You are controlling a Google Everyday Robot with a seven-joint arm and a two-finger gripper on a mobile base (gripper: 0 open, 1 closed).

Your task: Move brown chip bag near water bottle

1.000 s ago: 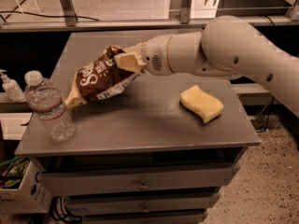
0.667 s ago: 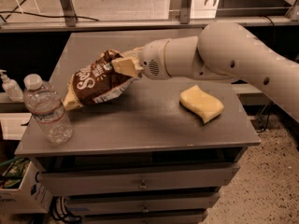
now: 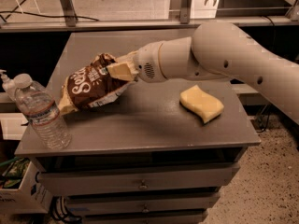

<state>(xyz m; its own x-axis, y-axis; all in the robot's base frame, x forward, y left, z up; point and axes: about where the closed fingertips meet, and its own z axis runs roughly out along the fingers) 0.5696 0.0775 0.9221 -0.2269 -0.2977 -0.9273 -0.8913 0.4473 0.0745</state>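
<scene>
The brown chip bag (image 3: 88,85) is crinkled, dark brown with white script and pale yellow ends. It hangs tilted over the left part of the grey cabinet top (image 3: 145,120), its lower end close to the surface. My gripper (image 3: 119,70) is shut on the bag's upper right end, with the white arm reaching in from the right. The water bottle (image 3: 41,112) is clear and ribbed, with a white cap and label band. It stands upright at the front left corner, just left of the bag's lower end.
A yellow wavy sponge (image 3: 202,103) lies on the right part of the top. A small white pump bottle (image 3: 5,82) stands behind the water bottle, off the left edge. Drawers sit below the top, and a metal rail runs along the back.
My gripper has carried the bag slightly lower and to the left, closer to the water bottle. The bottle has shifted a little to the left, and the sponge has not moved.
</scene>
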